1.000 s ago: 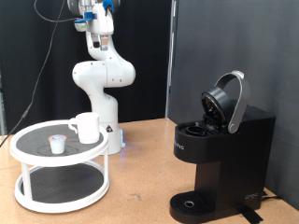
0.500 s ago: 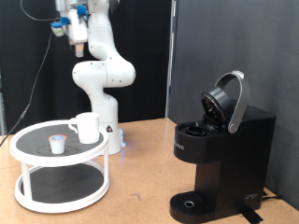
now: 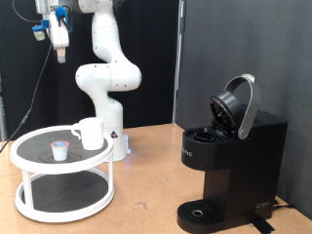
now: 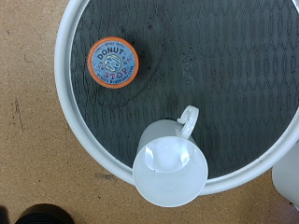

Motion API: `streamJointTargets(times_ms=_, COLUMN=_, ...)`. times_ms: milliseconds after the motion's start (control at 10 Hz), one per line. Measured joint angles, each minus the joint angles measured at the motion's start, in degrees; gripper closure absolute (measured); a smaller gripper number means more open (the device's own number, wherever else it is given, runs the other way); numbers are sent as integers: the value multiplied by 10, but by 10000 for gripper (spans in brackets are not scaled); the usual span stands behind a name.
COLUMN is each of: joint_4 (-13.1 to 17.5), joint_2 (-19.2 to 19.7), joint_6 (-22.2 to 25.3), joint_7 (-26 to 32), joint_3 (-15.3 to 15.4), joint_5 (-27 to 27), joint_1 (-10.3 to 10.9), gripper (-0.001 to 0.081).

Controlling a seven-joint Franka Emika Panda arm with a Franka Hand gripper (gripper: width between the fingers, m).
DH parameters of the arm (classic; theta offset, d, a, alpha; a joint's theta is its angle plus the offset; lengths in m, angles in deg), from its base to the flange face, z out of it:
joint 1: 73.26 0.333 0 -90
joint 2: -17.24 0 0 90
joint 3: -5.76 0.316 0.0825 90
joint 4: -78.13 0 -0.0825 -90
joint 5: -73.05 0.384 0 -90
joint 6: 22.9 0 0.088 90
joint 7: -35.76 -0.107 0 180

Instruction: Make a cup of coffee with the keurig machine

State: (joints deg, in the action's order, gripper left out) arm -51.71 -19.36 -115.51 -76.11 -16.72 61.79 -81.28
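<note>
From the exterior view, my arm (image 3: 105, 68) rises from its white base at the back of the wooden counter (image 3: 146, 175) and bends over toward the upper left, so my claw (image 3: 58, 54) hangs high above the white two-tier round stand (image 3: 58, 180) at the left; I cannot tell whether its fingers are apart or together. The cup (image 3: 91, 133), a white mug, stands upright on the stand's dark top shelf, its handle toward the left, with a small coffee pod (image 3: 60, 150) just beside it on the near left. The keurig machine (image 3: 229, 161) sits well apart at the right, its rounded lid tilted up and open, its round drip tray at the near base.

From my wrist view I look straight down into the cup (image 4: 170, 169): mouth up, at the tray's white rim (image 4: 70, 117), handle (image 4: 190, 119) pointing inward over the dark mat. The orange-rimmed pod (image 4: 112, 61) reads "DONUT STOP". My fingers do not show here.
</note>
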Motion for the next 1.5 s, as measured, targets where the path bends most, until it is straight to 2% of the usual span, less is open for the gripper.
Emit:
streamJointTargets(times_ms=300, joint_4=-15, joint_2=3, joint_6=-17, joint_7=-1, joint_3=-2, joint_5=3, joint_1=0, gripper=72)
streamJointTargets(times_ms=900, joint_4=-104, joint_2=56, joint_6=-178, joint_7=-26, joint_3=-3, joint_5=-9, joint_1=-2, gripper=72)
streamJointTargets(times_ms=1200, joint_4=-132, joint_2=84, joint_6=-248, joint_7=-27, joint_3=-4, joint_5=-13, joint_1=-11, gripper=72)
streamJointTargets(times_ms=1500, joint_4=-155, joint_2=108, joint_6=-298, joint_7=-26, joint_3=-4, joint_5=-21, joint_1=-18, gripper=72)
